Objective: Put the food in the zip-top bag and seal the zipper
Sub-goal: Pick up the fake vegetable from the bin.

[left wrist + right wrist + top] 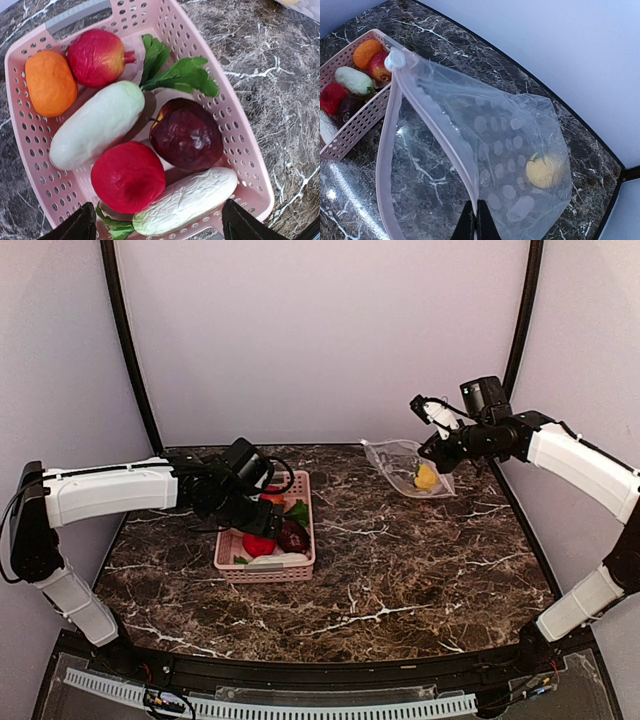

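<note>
Right wrist view: the clear, dotted bag [520,150] hangs crinkled from the right gripper [475,222], whose jaws are pinched tight on its mouth edge, at the far right of the table [400,570]. Its pinkish zipper [380,160] gapes unsealed in a long loop, and one yellow piece [545,170] lies in the bottom corner. Other food [127,176], orange, red, dark purple and two white pieces with green leaves, sits in the pink basket [240,150] left of centre. The left gripper [159,225] is spread wide and empty just above it. Dark, white-veined marble tabletop; pale lilac walls [320,340].
</note>
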